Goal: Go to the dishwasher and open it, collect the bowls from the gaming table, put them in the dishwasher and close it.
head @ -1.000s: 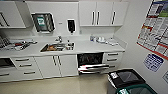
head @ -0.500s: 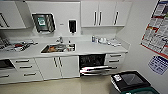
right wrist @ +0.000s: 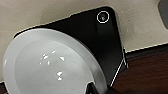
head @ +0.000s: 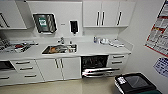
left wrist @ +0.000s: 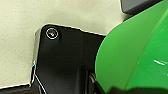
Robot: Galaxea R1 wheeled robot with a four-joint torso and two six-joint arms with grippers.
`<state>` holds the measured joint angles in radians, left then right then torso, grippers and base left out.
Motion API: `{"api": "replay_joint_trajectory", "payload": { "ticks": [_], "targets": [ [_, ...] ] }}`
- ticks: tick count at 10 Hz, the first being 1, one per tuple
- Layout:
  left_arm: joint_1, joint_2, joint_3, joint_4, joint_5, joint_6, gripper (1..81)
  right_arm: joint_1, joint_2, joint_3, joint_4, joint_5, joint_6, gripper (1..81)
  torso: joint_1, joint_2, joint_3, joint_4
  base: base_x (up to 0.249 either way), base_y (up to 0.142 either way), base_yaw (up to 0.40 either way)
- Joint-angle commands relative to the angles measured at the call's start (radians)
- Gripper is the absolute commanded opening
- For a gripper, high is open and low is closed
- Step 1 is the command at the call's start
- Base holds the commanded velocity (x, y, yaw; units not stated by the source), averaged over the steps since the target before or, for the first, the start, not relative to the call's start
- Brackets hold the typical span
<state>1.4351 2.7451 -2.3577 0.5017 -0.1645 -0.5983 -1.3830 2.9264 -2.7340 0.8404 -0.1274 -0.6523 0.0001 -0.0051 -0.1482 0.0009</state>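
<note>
1. the dishwasher (head: 96, 67) sits under the counter (head: 82, 51), between the white cabinet doors (head: 60, 68) and a stack of drawers (head: 118, 61). its door is fully lowered, dark racks visible behind it. judgement: the opening looks complete, so the door need not be lowered further for loading.

2. left wrist view: a green bowl (left wrist: 132, 52) looms large against the dark wrist plate. the left gripper's fingers cannot be made out; i cannot tell whether they clamp the bowl.

3. right wrist view: a white bowl (right wrist: 47, 65) lies close against the wrist plate. the same applies to the right gripper; its grasp cannot be told.

4. risk: if either hold is shallow, a bowl could slip during driving or bending toward the rack; the glossy surfaces suggest low friction.

5. risk: a black-lidded bin (head: 135, 83) stands near the dishwasher on the floor, to its right in the head view. an approach from that side could clip it.

6. risk: with both arms seemingly occupied, moving a rack may need a free gripper.

7. the sink (head: 60, 49) and countertop items (head: 108, 42) lie well apart from the loading path.
</note>
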Motion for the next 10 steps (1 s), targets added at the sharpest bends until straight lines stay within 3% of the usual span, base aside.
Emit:
{"api": "replay_joint_trajectory", "payload": {
  "ticks": [1, 5, 10],
  "targets": [
    [-0.038, -0.021, 0.011, 0.012, 0.026, 0.005, 1.0, 0.046, -0.013, -0.001, 0.002, -0.087, -0.001, 1.0, 0.000, 0.000, 0.000, 0.000, 0.086, 0.091, 0.000],
    [-0.038, -0.019, 0.008, 0.012, 0.026, 0.005, 1.0, 0.044, -0.014, -0.001, 0.003, -0.087, -0.001, 1.0, 0.000, 0.000, 0.000, 0.000, 0.097, 0.086, 0.000],
    [-0.038, -0.019, 0.007, 0.012, 0.026, 0.005, 1.0, 0.041, -0.014, -0.001, 0.003, -0.080, -0.001, 1.0, 0.000, 0.000, 0.000, 0.000, 0.140, 0.000, 0.000]
  ]
}}
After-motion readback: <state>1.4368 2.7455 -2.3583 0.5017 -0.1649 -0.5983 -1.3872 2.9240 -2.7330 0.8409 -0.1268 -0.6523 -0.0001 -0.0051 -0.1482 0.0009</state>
